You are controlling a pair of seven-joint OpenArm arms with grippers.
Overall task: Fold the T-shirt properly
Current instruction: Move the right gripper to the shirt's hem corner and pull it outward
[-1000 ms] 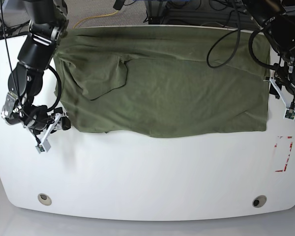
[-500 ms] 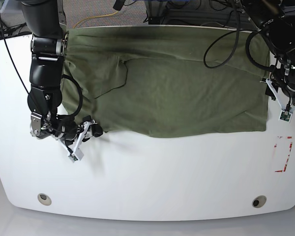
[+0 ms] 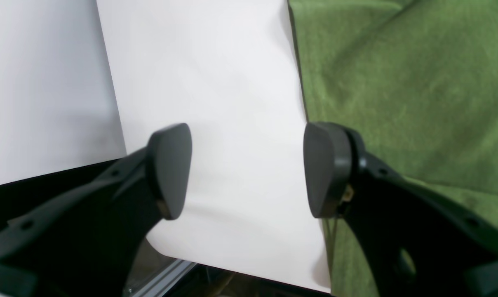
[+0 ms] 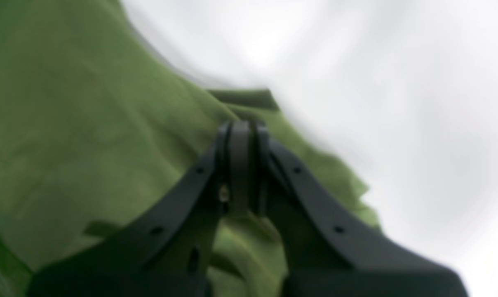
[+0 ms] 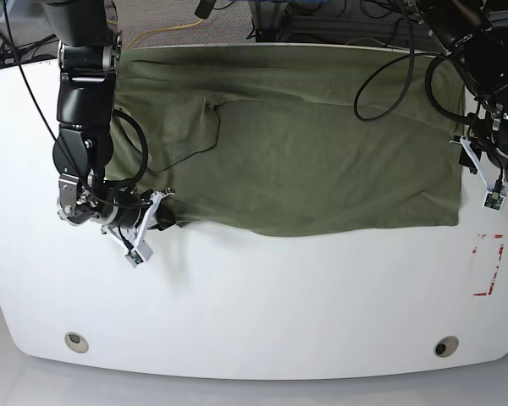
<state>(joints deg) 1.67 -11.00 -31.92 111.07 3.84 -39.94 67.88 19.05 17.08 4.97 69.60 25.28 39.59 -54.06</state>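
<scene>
Base view: bright, even overhead light; table (image 5: 262, 304) near white, soft short shadows under the arms and along the shirt (image 5: 305, 144) hem at 6 o'clock. Sharp throughout; table edge bows slightly at the corners.
Left wrist view: crisp, well lit, faint shadow at 9 o'clock.
Right wrist view: heavily blurred all over, washed-out white from 12 to 3 o'clock.

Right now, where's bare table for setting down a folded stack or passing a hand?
Free: the wide near band of the table, from the T-shirt hem to the front edge, between the two round holes. Also the far-left strip. Crowded: the right gripper shut on the hem corner, and the open left gripper beside the red tape marks.
</scene>
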